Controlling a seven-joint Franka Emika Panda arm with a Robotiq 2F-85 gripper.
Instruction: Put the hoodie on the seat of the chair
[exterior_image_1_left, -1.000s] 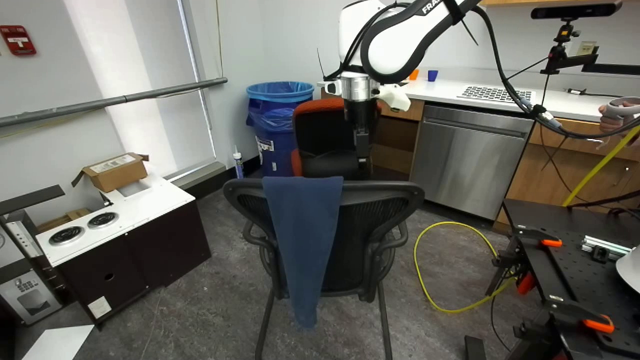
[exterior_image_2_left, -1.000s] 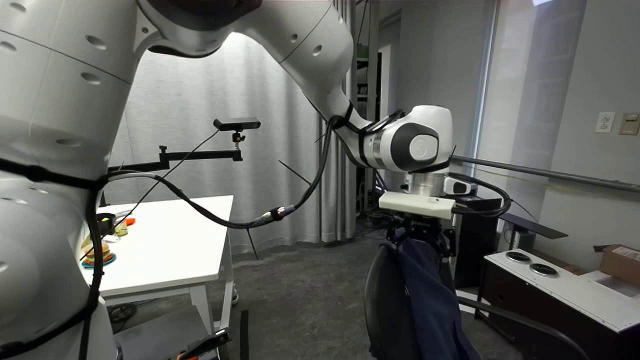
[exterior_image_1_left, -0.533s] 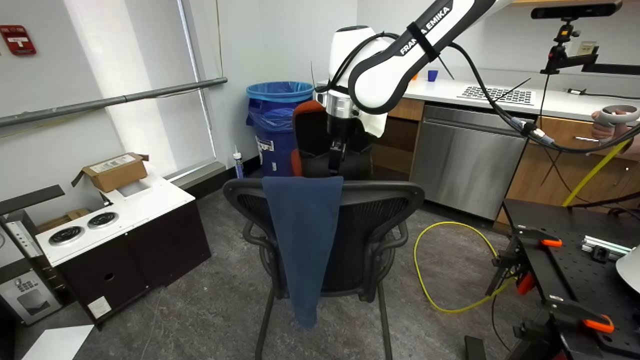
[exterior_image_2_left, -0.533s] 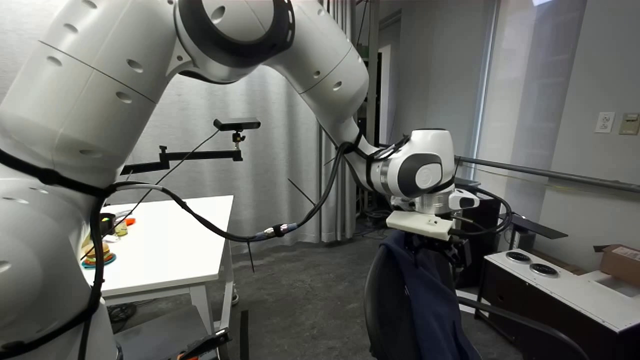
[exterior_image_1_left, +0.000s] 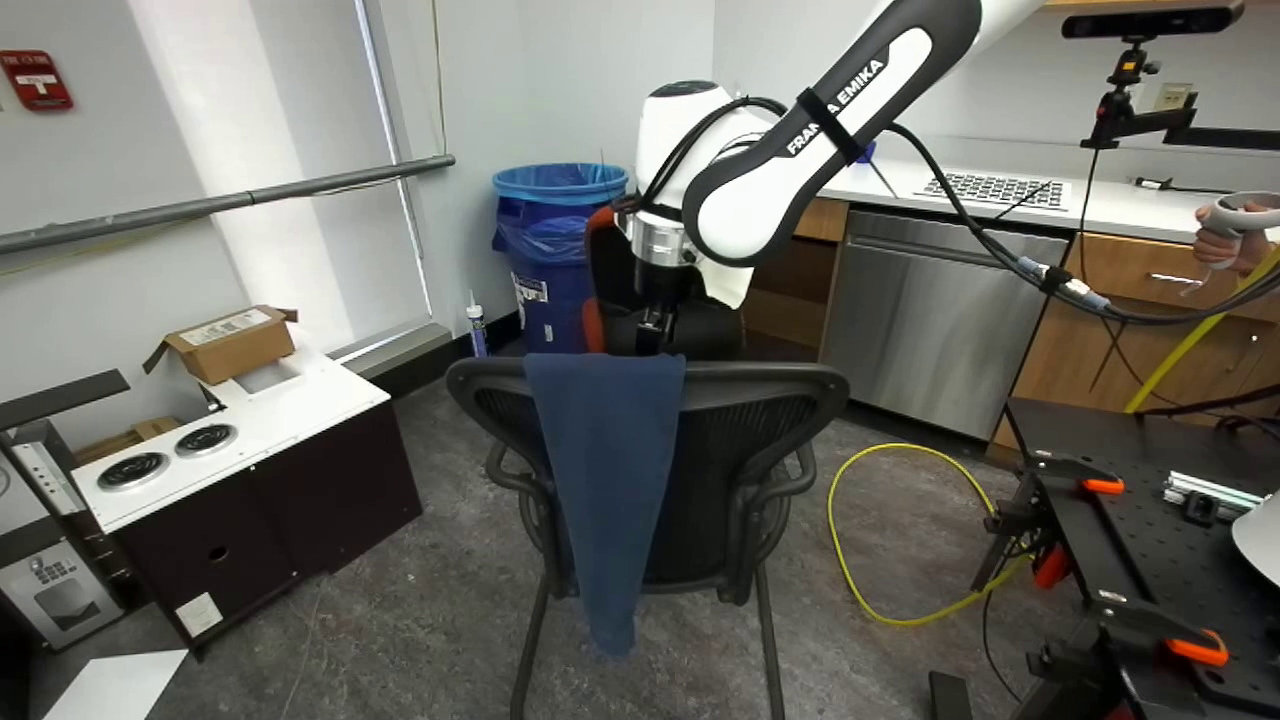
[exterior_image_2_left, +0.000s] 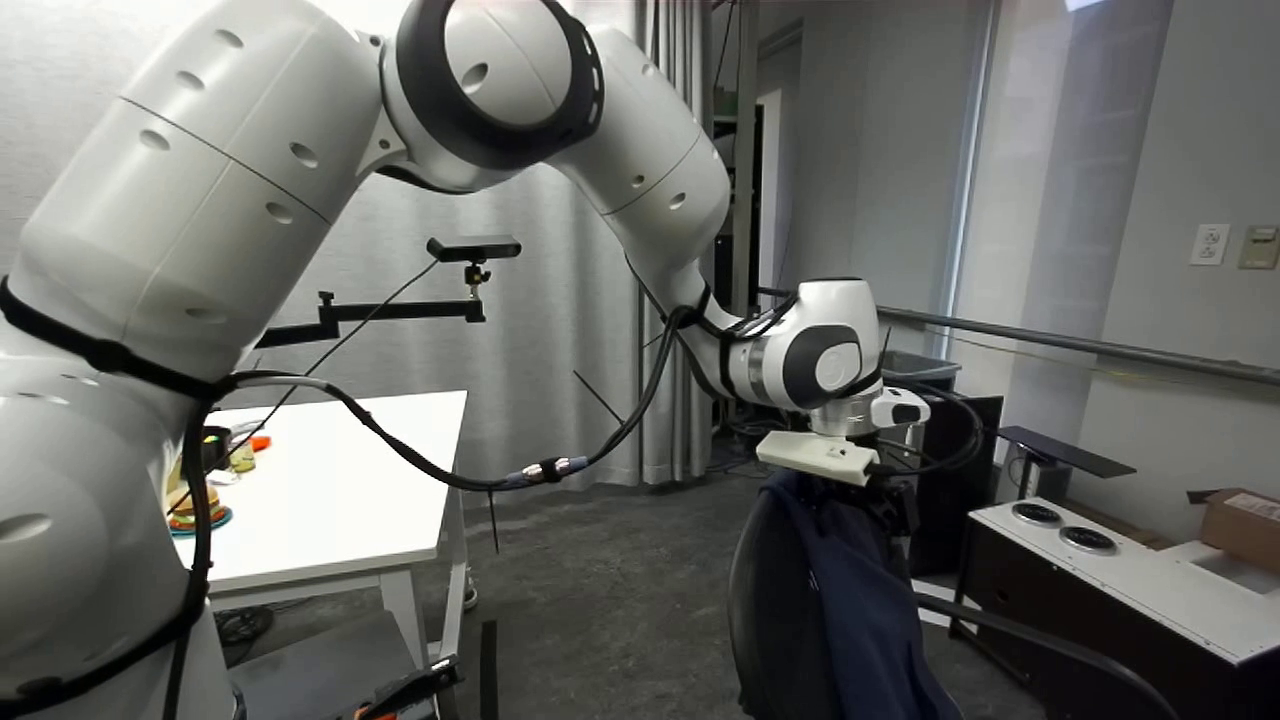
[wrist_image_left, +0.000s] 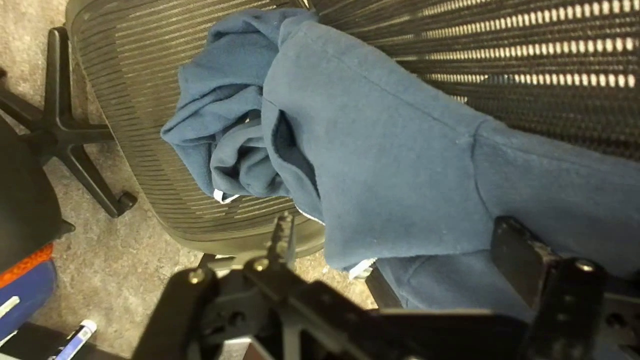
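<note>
The navy hoodie (exterior_image_1_left: 610, 470) hangs over the top of the black chair's (exterior_image_1_left: 765, 374) backrest, a long tapering part down the rear. In the wrist view the rest of the hoodie (wrist_image_left: 390, 135) runs down the front, with a crumpled end on the mesh seat (wrist_image_left: 145, 155). My gripper (wrist_image_left: 395, 222) is open, its fingers (wrist_image_left: 522, 260) spread wide at the cloth's lower edge in that view. One finger overlaps the cloth; I cannot tell whether they touch. In an exterior view the gripper (exterior_image_1_left: 652, 335) is low on the backrest's far side, its tips partly hidden by the hoodie.
A black and orange chair (exterior_image_1_left: 640, 270) and a blue bin (exterior_image_1_left: 545, 270) stand beyond the backrest. A white-topped toy stove (exterior_image_1_left: 260, 430) is at one side, a black clamp table (exterior_image_1_left: 1130, 520) at the other. A yellow cable (exterior_image_1_left: 850, 570) loops across the floor.
The arm has lowered my gripper along the chair's front side and shifted it across toward the draped hoodie. The jaws have stayed open, and the hoodie and chair have not visibly moved.
</note>
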